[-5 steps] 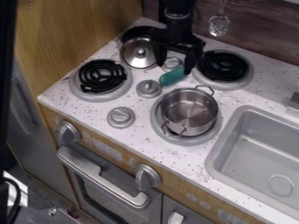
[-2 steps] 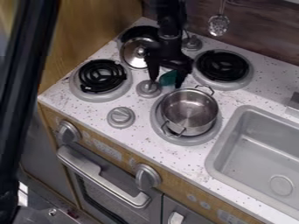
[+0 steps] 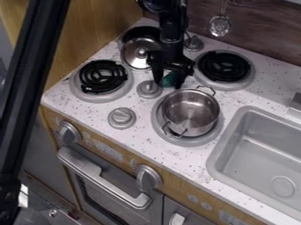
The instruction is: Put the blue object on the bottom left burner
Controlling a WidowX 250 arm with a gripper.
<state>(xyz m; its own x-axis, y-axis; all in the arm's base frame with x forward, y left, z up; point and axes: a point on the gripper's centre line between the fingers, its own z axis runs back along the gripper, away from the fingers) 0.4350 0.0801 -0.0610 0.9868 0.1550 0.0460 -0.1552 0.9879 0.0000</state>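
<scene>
Counter (image 3: 138, 147): white with dark specks, bearing four burners and the sink.
Oven (image 3: 106, 176): below the counter's front edge, bar handle across its door.
Sink (image 3: 258, 147): grey, right of the pot.
Arm (image 3: 171, 28): black, down from the top edge.
Left burner (image 3: 101, 76): black coil in a grey ring.
Right burner (image 3: 223, 66): the same, right of the gripper.
Pot (image 3: 191, 110): steel, two handles, upright on the front burner (image 3: 183, 142).
Lid (image 3: 141, 52): steel, knob up, overlapping the rear burner (image 3: 141, 31).
Gripper (image 3: 169, 84): pointing down behind the pot, fingers well apart; whether it grips the blue object, cannot tell.
Spoon (image 3: 220, 25): slotted, hanging by the back wall.
Knob (image 3: 149, 89): grey, just left of the gripper.
Blue object (image 3: 170, 79): greenish, between the fingers, off the left burner, partly hidden.
</scene>
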